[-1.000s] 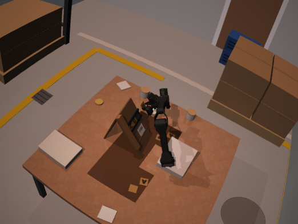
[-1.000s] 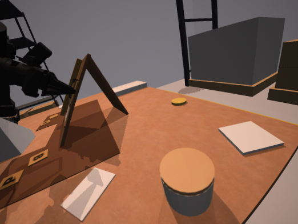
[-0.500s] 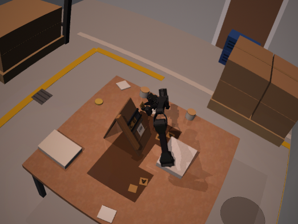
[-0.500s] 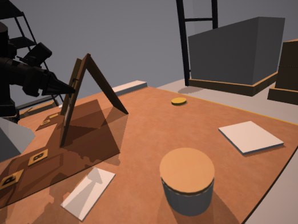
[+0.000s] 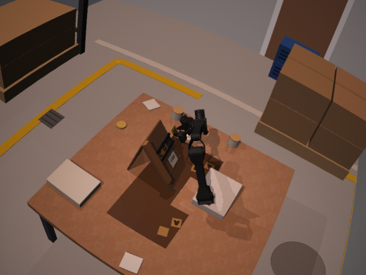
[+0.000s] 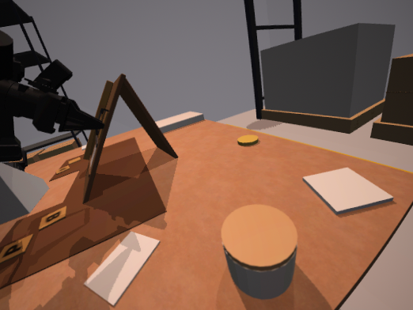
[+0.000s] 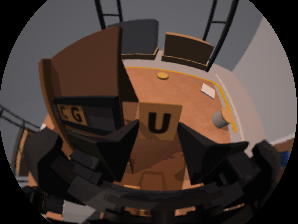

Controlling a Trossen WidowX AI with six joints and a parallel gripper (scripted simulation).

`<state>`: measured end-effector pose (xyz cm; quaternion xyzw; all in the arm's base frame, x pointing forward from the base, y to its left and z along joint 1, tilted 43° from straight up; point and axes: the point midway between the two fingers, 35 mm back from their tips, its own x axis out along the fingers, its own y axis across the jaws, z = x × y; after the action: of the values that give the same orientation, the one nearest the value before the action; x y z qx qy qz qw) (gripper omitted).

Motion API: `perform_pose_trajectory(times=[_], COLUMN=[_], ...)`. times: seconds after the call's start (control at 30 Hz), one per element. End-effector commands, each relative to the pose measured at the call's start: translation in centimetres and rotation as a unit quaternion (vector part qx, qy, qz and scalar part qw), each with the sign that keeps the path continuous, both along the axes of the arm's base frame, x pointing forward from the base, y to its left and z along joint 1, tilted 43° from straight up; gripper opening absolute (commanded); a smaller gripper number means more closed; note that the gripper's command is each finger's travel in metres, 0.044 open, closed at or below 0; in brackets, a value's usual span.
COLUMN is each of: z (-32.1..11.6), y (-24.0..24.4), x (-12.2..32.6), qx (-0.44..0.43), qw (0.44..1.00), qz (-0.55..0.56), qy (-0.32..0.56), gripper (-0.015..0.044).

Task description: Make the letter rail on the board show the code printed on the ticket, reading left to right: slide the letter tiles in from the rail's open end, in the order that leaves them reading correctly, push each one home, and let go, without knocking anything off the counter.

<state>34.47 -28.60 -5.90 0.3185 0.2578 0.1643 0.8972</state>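
Observation:
My gripper [image 5: 177, 133] [image 6: 103, 126] [image 7: 158, 123] is shut on the U tile [image 7: 160, 112], which stands upright with its letter facing the wrist camera. The tile is to the right of the open end of the dark letter rail [image 7: 119, 109] on the leaning board [image 5: 154, 135] [image 7: 90, 60], apart from it in the wrist view. The C tile [image 7: 63, 112] and G tile [image 7: 76, 115] sit in the rail, left to right. The ticket [image 5: 172, 158] is on the board below the rail; its print is too small to read surely. Loose tiles include B [image 6: 53, 217], P [image 6: 15, 248] and A [image 5: 176, 222].
Another tile [image 5: 163, 231] lies by the A. Lidded cans [image 5: 177, 113] [image 5: 234, 140] stand near the counter's back edge, one close to the gripper. A white card [image 6: 123, 266], a pad [image 6: 348, 190], a yellow disc [image 5: 121, 125] and a thick pale block [image 5: 73, 180] lie around the board.

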Motion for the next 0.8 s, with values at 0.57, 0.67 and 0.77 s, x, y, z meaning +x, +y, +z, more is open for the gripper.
perform_pose_trajectory(times=[0.57,0.67,0.77], z=[0.85,0.95,1.04], y=[0.75,0.86,0.97], x=[-0.13,-0.15,-0.17], qx=[0.001,0.001,0.001], qw=[1.0,1.0,1.0], qz=[-0.001,-0.001,-0.001], qy=[-0.001,-0.001,-0.001], gripper=[0.0,0.0,0.0])
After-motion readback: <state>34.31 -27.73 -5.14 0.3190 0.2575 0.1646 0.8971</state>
